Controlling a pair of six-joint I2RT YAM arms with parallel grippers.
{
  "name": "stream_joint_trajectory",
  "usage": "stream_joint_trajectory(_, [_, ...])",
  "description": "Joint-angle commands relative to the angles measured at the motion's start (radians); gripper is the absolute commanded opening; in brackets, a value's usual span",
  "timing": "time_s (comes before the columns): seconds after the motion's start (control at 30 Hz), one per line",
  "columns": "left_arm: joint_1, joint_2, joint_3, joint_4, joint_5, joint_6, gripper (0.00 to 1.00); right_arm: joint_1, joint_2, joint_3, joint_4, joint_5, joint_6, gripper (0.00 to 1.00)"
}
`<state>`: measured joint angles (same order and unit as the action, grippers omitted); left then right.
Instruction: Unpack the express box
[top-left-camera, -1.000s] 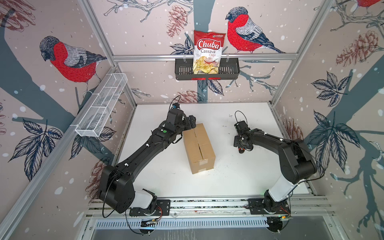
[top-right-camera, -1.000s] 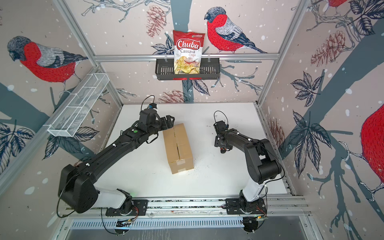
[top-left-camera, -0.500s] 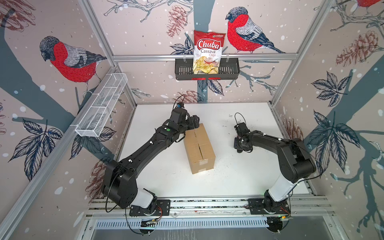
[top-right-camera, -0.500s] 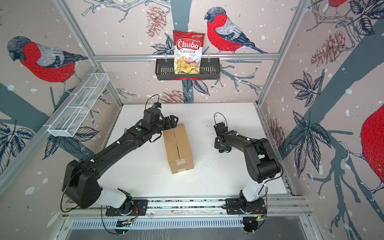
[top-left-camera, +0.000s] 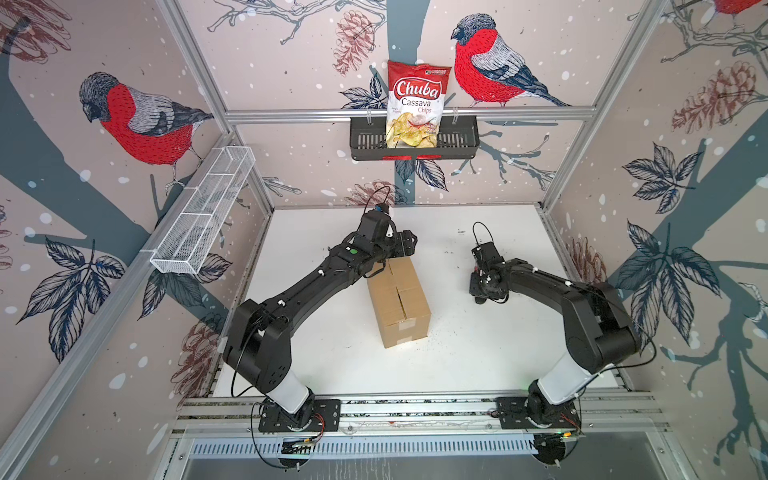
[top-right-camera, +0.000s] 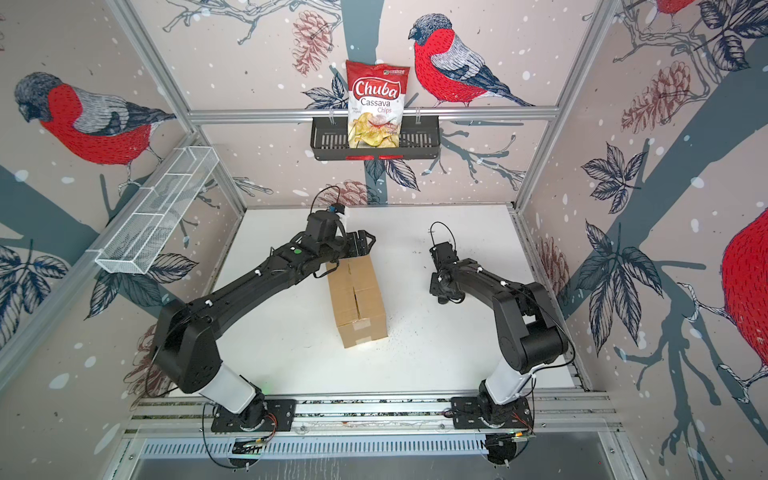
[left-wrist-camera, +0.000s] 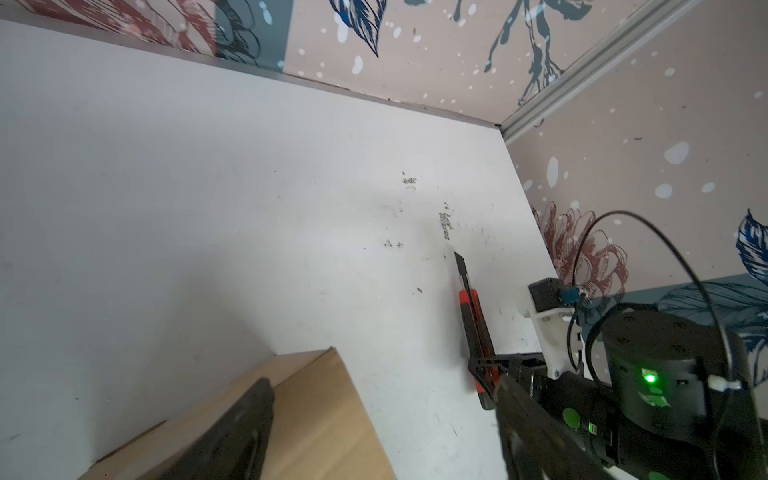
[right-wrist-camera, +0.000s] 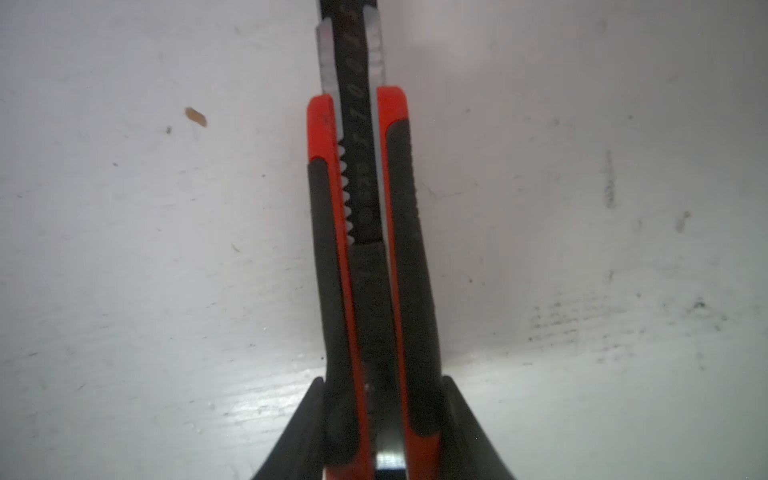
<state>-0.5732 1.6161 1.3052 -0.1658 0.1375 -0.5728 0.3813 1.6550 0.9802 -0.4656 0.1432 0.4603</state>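
While the right pincer (right-wrist-camera: 383, 380) grips a knife (right-wrist-camera: 362, 187), scuffed white table (top-left-camera: 478, 353), bird-print walls (top-left-camera: 291, 62)

The express box (top-left-camera: 398, 302) (top-right-camera: 356, 297) is a plain brown corrugated carton, oblong and closed, resting flat on the white surface (top-left-camera: 478, 357). Its top flaps meet in a seam along its length, and a pale strip of tape folds over the near end. In both top views it lies in front of the black basket (top-left-camera: 461, 141), well apart, its long axis slightly skewed, near end swung right.
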Motion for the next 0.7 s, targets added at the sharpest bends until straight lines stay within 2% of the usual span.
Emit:
stream_joint_trajectory(0.0, [-0.009,0.040,0.045,0.042,0.099,-0.015,0.82,0.000,-0.038,0.019,-0.027,-0.036,-0.023,0.18])
stream_joint_trajectory(0.4, [-0.078,0.248,0.235,0.129,0.217,-0.076,0.79,0.029,-0.202,0.047,-0.019,-0.176,-0.105,0.17])
stream_joint_trajectory(0.67, [-0.143,0.345,0.326,0.137,0.217,-0.089,0.76,0.075,-0.286,0.051,-0.021,-0.203,-0.121,0.17])
